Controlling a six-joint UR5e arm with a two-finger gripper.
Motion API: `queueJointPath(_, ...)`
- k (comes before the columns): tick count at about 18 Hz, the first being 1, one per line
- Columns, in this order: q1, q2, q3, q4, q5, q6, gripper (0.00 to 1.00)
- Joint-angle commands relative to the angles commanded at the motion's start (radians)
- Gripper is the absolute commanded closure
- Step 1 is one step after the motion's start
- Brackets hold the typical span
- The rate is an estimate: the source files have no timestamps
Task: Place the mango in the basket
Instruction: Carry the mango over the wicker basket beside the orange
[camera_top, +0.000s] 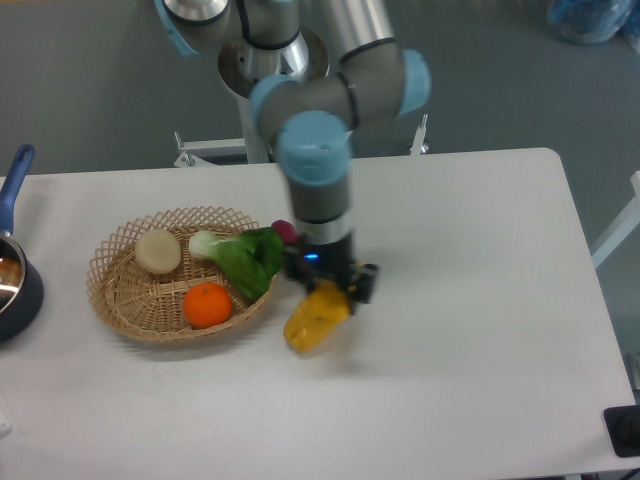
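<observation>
Item: mango (315, 320), smooth yellow-orange oval, tilted, just right of basket (118, 300); I see my gripper (328, 293) clamped around its upper end.

**Mango in the gripper, beside the basket**

The gripper (328, 290) is closed on the upper end of the mango (315, 320), which hangs tilted below it. Just to its side sits the basket (112, 300), holding an orange (208, 304), a leafy green vegetable (243, 257) and a pale round item (158, 250). Left of the basket stands a blue-handled pot (14, 290).
</observation>
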Motion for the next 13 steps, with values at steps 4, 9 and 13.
queueJointPath(4,-0.134,-0.008,0.009,0.003,0.054,-0.028,0.60)
queueJointPath(9,-0.246,-0.009,-0.007,0.002,0.055,-0.106,0.56)
queueJointPath(13,-0.261,-0.014,-0.024,0.003,0.055,-0.103,0.16)
